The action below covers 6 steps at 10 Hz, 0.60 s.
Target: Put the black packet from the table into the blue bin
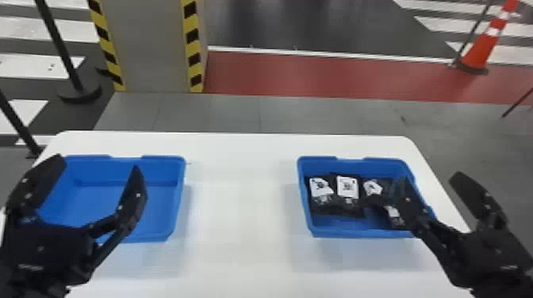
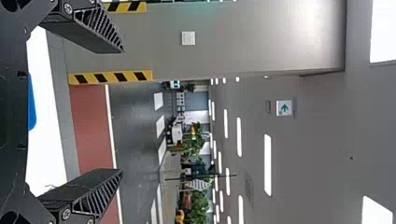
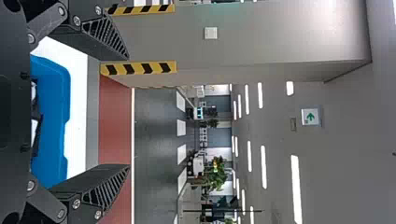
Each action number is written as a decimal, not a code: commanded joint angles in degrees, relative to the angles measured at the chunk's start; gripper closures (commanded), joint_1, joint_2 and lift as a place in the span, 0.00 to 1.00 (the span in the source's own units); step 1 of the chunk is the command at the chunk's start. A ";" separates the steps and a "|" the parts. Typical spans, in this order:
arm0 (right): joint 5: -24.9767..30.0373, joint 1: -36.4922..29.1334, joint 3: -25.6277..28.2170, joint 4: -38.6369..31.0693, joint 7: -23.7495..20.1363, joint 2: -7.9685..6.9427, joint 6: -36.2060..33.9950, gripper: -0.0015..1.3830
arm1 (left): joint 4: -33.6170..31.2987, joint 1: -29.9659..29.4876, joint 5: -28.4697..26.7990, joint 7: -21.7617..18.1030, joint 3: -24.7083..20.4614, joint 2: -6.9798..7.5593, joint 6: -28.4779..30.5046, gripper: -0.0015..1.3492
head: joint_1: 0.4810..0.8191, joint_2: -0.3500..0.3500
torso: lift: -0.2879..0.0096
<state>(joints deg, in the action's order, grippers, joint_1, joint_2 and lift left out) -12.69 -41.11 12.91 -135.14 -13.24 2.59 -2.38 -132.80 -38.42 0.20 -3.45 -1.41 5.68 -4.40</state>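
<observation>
Inside 1 bin [image 1: 341, 233] lie black packets [image 1: 347, 190], with left end effector [image 1: 98, 162] and right end effector [image 1: 431, 177] spread wide.

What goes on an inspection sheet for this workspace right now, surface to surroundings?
Surface: white table, two blue bins standing on it.
Job's things: left blue bin; right blue bin holding several black packets with white labels.
Clutter: nothing seen.
Grippers: left gripper open at the left bin; right gripper open, one finger overlapping the right bin in the head view.
Cables: nothing seen.
Surroundings: striped pillar, orange cone, black posts.
</observation>
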 commanded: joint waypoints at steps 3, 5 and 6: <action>1.50 -8.11 0.00 -4.85 0.32 -0.92 0.13 0.16 | -5.92 -8.69 -1.91 -2.26 -4.64 -1.64 1.02 0.09 | 0.63 0.41 | 0.60; 1.73 -8.39 0.00 -4.29 0.32 -1.10 -0.01 0.16 | -6.20 -9.53 -1.91 -2.26 -5.90 -2.25 1.02 0.09 | 0.63 0.43 | 0.60; 2.18 -7.97 0.00 -4.15 0.32 -1.10 -0.01 0.16 | -6.20 -9.39 -2.14 -2.26 -6.13 -2.52 0.88 0.09 | 0.63 0.45 | 0.60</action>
<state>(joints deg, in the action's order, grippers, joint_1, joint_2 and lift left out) -10.76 -49.35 12.91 -139.41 -12.92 1.50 -2.38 -138.99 -47.87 -1.82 -5.71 -7.39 3.33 -3.43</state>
